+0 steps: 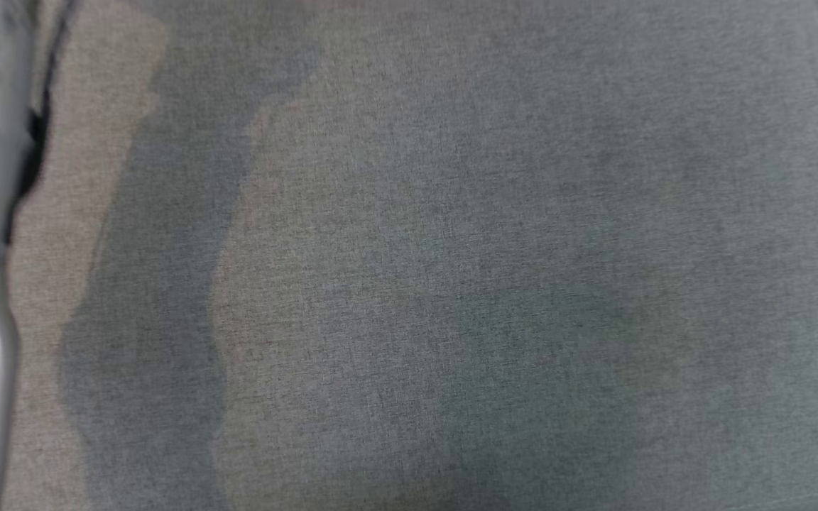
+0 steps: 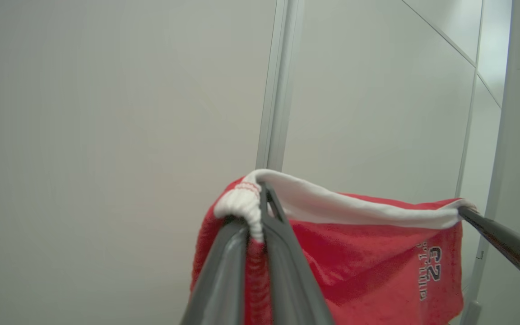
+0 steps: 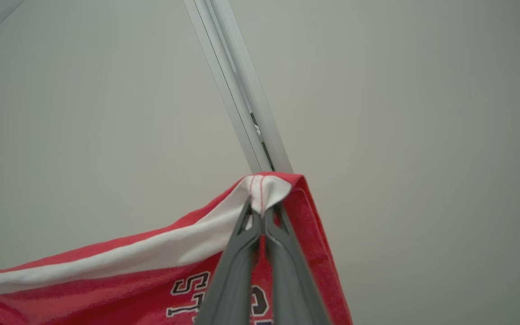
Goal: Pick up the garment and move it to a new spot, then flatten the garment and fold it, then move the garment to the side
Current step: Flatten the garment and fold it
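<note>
garment (image 2: 368, 266) hangs, top corners pinched by left tool (image 2: 253, 212) and right tool (image 3: 262, 210); best lower both level so it lands flat

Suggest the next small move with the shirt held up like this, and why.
Probably lower both arms together, keeping grip and spacing, to lay it down. The left tool and right tool are each shut on an end of the garment's white band, which spans between them. The red body hangs free below, so it looks spread enough to set down.
</note>
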`<state>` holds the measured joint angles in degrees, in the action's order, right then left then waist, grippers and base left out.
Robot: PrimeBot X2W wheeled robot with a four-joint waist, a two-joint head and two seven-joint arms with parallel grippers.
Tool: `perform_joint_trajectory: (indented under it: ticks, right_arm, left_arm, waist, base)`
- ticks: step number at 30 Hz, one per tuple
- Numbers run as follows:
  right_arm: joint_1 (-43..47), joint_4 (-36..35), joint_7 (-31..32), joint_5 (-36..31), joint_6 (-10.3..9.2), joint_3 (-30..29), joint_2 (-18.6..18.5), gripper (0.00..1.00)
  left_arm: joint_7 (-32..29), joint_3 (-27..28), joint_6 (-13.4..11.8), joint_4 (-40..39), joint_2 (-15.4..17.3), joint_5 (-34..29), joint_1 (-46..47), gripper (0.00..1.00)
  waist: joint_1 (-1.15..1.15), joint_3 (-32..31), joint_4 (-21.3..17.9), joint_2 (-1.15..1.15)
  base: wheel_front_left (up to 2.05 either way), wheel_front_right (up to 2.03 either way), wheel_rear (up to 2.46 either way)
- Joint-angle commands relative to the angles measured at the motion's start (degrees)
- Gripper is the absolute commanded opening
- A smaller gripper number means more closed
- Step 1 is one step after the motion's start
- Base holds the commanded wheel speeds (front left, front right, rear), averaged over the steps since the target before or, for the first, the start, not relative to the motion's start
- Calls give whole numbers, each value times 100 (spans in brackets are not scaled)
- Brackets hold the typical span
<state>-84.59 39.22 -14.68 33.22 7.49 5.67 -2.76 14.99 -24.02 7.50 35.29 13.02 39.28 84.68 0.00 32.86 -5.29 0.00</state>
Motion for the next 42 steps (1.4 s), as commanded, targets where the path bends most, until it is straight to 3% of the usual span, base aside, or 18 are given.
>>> perform_joint_trajectory:
  ticks: [1, 7, 11, 12, 14, 17, 22, 29, 34, 38, 42]
  right_arm:
    - [378, 36, -29, 6, 0, 141, -28, 0]
    - [2050, -561, -55, 426, 0, 902, -397, 0]
    - [3541, -1493, -55, 826, 0, 1092, -888, 0]
    - [3541, -1493, -55, 826, 0, 1092, -888, 0]
    - [4431, -1958, -55, 981, 0, 1095, -1120, 0]
    - [6091, -2702, -56, 462, 0, 1065, -1645, 0]
    - [7843, -3139, -57, 59, -1, 970, -1902, 0]
    - [9891, -3896, 15, 106, -23, 317, -1837, 0]
    - [9904, -4410, 337, 145, -22, -8, -1510, 0]
    - [8972, -4340, 757, 37, -13, 141, -1424, 0]
    - [7808, -3933, 1087, 6, -1, 239, -1540, 0]
  left_arm:
    - [22, -32, -8, -47, 27, -30, -375, 0]
    - [25, -363, -5, -814, 203, 7, -2087, 0]
    - [25, -506, -4, -1545, 291, 108, -3458, 0]
    - [25, -506, -4, -1545, 291, 108, -3458, 0]
    - [26, -549, -5, -1907, 369, 123, -4248, 0]
    - [25, -595, -4, -2437, 516, -125, -5839, 0]
    - [26, -345, -203, -2913, 419, -376, -7848, 0]
    - [34, 425, -639, -3859, -55, -460, -10080, 0]
    - [-35, 332, -615, -4188, -202, -492, -10374, 0]
    - [-290, 278, -617, -4292, -348, -367, -9899, 0]
    - [-572, 215, -512, -4142, -705, 9, -9026, 0]
  waist:
    - [0, 142, 4, 0]
    - [0, 145, 115, 0]
    - [0, -190, 262, 0]
    - [0, -190, 262, 0]
    - [0, -524, 330, 0]
    - [0, -1293, 379, 0]
    - [0, -2122, 346, 0]
    - [0, -2649, 510, 0]
    - [0, -2679, 780, 0]
    - [0, -2479, 976, 0]
    - [0, -1957, 1339, 0]
  base:
    - [0, 0, 0]
    - [0, 0, 0]
    - [0, 0, 0]
    - [0, 0, 0]
    - [0, 0, 0]
    - [0, 0, 0]
    - [0, 0, 0]
    - [0, 0, 0]
    - [0, 0, 0]
    - [0, 0, 0]
    - [0, 0, 0]
